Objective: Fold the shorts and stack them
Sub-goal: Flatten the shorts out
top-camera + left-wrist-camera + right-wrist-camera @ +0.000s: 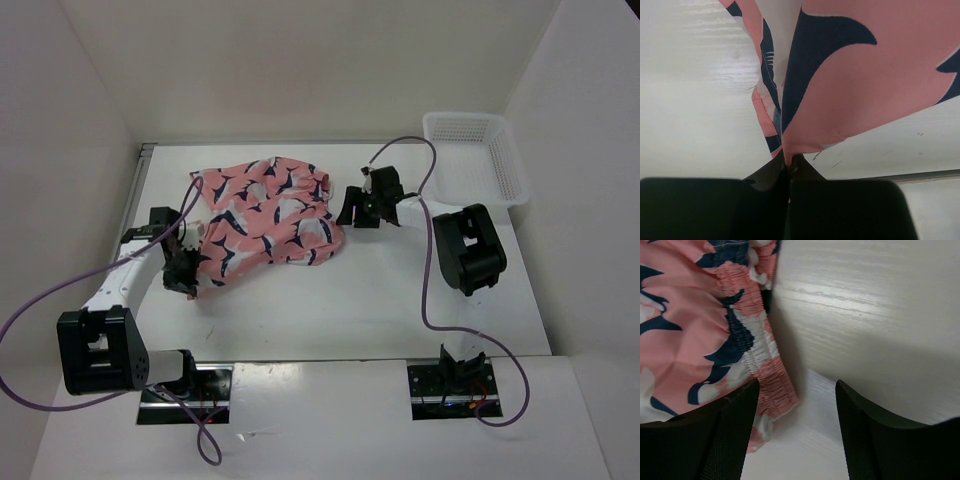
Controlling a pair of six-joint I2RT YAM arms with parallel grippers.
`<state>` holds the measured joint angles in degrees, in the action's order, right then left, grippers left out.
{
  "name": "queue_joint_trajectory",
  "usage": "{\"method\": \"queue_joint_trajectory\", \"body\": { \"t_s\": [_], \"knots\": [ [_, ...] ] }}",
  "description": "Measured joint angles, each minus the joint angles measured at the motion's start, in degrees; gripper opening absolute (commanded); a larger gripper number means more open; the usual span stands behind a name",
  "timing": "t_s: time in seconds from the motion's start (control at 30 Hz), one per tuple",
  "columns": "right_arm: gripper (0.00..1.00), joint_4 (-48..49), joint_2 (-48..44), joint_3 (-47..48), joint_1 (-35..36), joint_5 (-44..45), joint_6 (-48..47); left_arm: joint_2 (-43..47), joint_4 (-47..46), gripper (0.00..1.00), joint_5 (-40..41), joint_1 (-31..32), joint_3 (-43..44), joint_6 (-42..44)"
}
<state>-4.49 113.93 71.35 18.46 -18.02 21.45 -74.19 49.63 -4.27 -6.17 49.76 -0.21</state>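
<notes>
Left gripper (789, 167) pinches a fold of the shorts (265, 215) near the table's (300, 320) left edge. Right gripper (796, 387) gapes wide beside the waistband (747, 340). Light, limp cloth, probably best held at seams.

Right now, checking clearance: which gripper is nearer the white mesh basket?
Right. The right gripper sits open by the shorts' right edge, left of the basket; the left gripper is shut on the shorts' opposite, near-left corner, farther away.
</notes>
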Motion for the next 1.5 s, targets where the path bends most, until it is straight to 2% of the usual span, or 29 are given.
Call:
{"method": "queue_joint_trajectory", "body": {
  "t_s": [0.23, 0.3, 0.43, 0.47, 0.57, 0.6, 0.77, 0.83, 0.9, 1.07, 1.13, 1.2, 1.27, 1.3, 1.43, 1.5],
  "knots": [
    [0.66, 1.62, 1.25, 0.39, 2.03, -3.45, 1.16, -1.49, -0.09, 0.0, 0.09, -0.66, 0.22, 0.0],
    [0.62, 1.75, 1.33, 0.39, 2.8, -4.0, 1.18, -1.7, -0.07, 0.0, 0.17, -0.87, 0.24, 0.0],
    [0.45, 1.7, 1.33, 0.07, 4.35, -3.39, 0.87, -1.97, -0.02, 0.0, 0.11, -0.92, 0.42, 0.0],
    [0.33, 1.73, 1.33, -0.17, 4.68, -3.19, 0.66, -2.23, -0.09, 0.0, 0.11, -0.92, 0.55, 0.0],
    [0.14, 1.7, 1.64, -0.66, 5.05, -2.67, 0.0, -3.41, -0.24, 0.0, -0.11, -0.92, 0.96, 0.0],
    [0.02, 1.77, 1.79, -0.66, 5.07, -2.32, -0.22, -3.85, -0.42, 0.0, -0.11, -0.92, 1.05, 0.0],
    [0.0, 1.05, 2.05, 1.7, 5.03, 3.32, -3.74, -6.16, -0.83, 0.0, -0.59, -1.07, 2.54, 0.0],
    [0.0, -0.74, 2.64, 6.23, 4.52, 4.57, -6.27, -9.16, 0.28, 0.0, -0.92, -1.33, 7.82, 0.0],
    [0.0, -3.1, 3.89, 14.67, 3.41, 5.35, -8.31, -13.53, 0.42, 0.0, -0.96, -1.64, 17.11, -0.02],
    [0.0, -6.43, 5.2, 41.83, -2.21, 5.66, -13.99, -26.36, -3.19, 0.0, -1.07, -2.54, 52.76, -0.04],
    [0.0, -6.43, 2.69, 46.53, -4.33, 2.6, -15.96, -28.22, -4.13, 0.0, -2.51, -2.29, 63.84, -0.17],
    [0.0, -7.87, -2.25, 45.48, -5.49, 0.07, -19.08, -27.39, -4.48, 0.0, -3.61, -1.66, 68.87, -0.15],
    [0.0, -9.68, -9.35, 39.54, -5.9, -2.56, -23.12, -23.96, -4.7, 0.0, -4.31, -1.4, 67.8, -0.11],
    [0.0, -10.69, -13.0, 35.54, -5.9, -4.0, -25.07, -21.44, -5.18, 0.0, -4.37, -1.22, 64.39, -0.11],
    [0.0, -16.55, -25.9, 17.05, -5.9, -8.9, -34.47, -10.16, -3.28, 0.0, -3.26, 0.7, 43.67, -0.09],
    [0.0, -20.0, -28.89, 8.83, -6.1, -9.81, -39.71, -7.06, -1.55, 0.0, -2.62, 2.43, 33.51, -0.07]
  ]
}}
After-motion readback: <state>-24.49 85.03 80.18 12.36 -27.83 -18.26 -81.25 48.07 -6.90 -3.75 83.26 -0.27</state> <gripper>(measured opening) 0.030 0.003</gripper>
